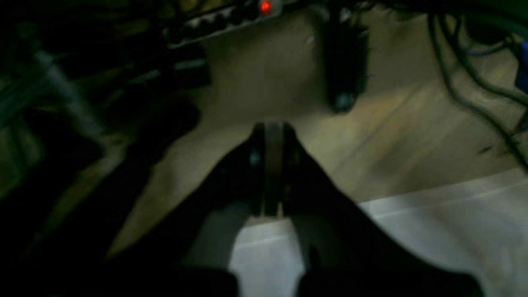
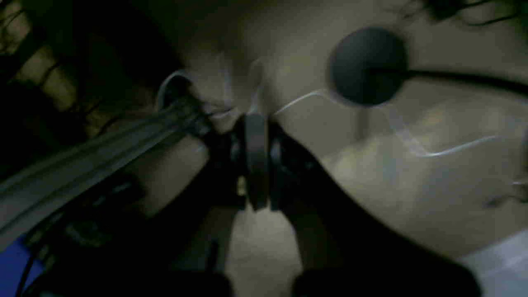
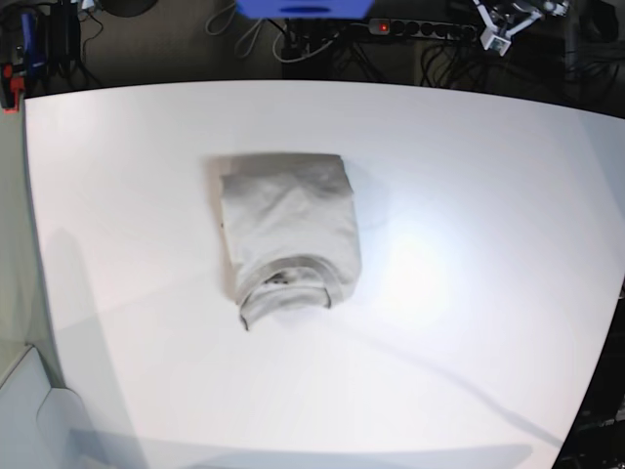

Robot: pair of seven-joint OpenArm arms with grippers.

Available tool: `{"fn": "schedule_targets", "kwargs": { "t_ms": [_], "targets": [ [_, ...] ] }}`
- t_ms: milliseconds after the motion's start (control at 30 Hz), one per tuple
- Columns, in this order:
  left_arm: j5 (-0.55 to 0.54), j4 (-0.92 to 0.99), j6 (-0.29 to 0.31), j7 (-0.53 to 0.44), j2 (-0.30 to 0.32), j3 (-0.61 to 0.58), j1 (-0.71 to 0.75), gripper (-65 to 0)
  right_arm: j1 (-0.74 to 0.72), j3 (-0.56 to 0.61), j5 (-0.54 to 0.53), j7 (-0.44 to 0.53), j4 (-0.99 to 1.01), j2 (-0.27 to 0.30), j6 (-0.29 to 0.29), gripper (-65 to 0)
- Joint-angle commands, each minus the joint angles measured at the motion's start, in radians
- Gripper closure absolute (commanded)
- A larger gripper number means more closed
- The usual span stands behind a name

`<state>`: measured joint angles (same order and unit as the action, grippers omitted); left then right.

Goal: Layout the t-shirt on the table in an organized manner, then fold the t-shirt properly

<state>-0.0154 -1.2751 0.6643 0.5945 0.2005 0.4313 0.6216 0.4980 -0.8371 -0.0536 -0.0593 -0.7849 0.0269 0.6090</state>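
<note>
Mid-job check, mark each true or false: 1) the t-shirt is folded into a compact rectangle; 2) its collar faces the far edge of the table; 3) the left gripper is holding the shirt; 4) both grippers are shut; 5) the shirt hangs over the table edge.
1) True: the t-shirt lies folded.
2) False: the collar is at the near end.
3) False: the left gripper holds nothing.
4) True: the right gripper is shut too.
5) False: it lies wholly on the table.

No readable text anywhere — tag inside t-shirt (image 3: 285,241) collar too small to read.
</note>
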Motion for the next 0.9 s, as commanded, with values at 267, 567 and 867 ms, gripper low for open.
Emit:
{"fn": "schedule_targets", "kwargs": {
  "t_ms": [267,567,867],
  "targets": [
    [-0.005,0.57,0.004,-0.325,0.003,-0.142,-0.187,0.0,-0.14,0.276,-0.004,0.235,0.387,0.006,-0.142,0.0],
    [-0.007,1.033,-0.193,-0.539,-0.045,-0.145,-0.429,0.0,-0.264,0.592,-0.004,0.434,0.6,-0.026,-0.691,0.0],
    [-0.004,1.086,-0.607,-0.54,-0.141,-0.148,-0.54,0.0,-0.289,0.678,-0.005,0.467,0.605,-0.041,-0.973,0.0]
  ]
}}
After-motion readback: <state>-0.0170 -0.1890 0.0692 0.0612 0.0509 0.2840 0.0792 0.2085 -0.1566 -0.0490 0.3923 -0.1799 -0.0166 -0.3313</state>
